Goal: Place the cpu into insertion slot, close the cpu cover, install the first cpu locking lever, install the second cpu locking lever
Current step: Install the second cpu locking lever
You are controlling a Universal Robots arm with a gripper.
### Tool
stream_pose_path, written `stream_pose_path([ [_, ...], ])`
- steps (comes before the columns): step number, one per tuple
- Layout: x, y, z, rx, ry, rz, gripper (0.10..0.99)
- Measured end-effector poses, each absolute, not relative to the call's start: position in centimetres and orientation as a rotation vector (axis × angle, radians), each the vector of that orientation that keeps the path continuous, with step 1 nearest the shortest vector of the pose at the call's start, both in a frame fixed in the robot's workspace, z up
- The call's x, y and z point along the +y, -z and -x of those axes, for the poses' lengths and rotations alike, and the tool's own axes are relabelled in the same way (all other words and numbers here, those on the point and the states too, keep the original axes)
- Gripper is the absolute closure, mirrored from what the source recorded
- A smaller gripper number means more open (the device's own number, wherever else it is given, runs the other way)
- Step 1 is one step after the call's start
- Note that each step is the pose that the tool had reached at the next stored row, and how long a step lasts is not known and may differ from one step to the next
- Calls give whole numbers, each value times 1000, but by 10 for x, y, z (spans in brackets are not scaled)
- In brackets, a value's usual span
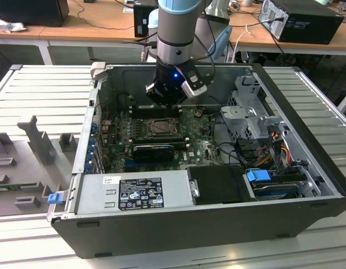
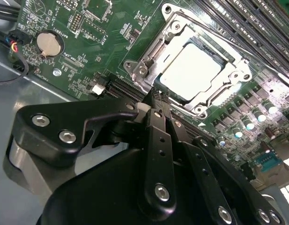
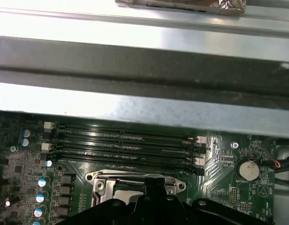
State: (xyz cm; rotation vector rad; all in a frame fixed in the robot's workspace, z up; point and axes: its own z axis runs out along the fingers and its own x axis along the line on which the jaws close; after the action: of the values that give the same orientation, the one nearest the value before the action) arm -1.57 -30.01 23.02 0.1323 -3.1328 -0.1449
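The cpu is lying seated in the insertion slot, under the lowered cpu cover. The claw, fingers together and empty, is hovering at its edge. Thin, stiff, fragile: handle by edges only.

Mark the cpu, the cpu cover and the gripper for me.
cpu (image 2: pixel 195 70), second wrist view, middle of its pale top.
cpu cover (image 2: pixel 159 41), second wrist view, silvery frame edge.
gripper (image 2: pixel 157 96), second wrist view, at its fingertips.

Arm's gripper hangs inside the open case, just above the socket on the green board.
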Motion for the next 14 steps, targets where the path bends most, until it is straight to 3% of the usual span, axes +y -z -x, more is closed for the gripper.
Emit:
stream_pose_path([
  [14, -341, -233, 16, -3133, 147, -131, 980],
])
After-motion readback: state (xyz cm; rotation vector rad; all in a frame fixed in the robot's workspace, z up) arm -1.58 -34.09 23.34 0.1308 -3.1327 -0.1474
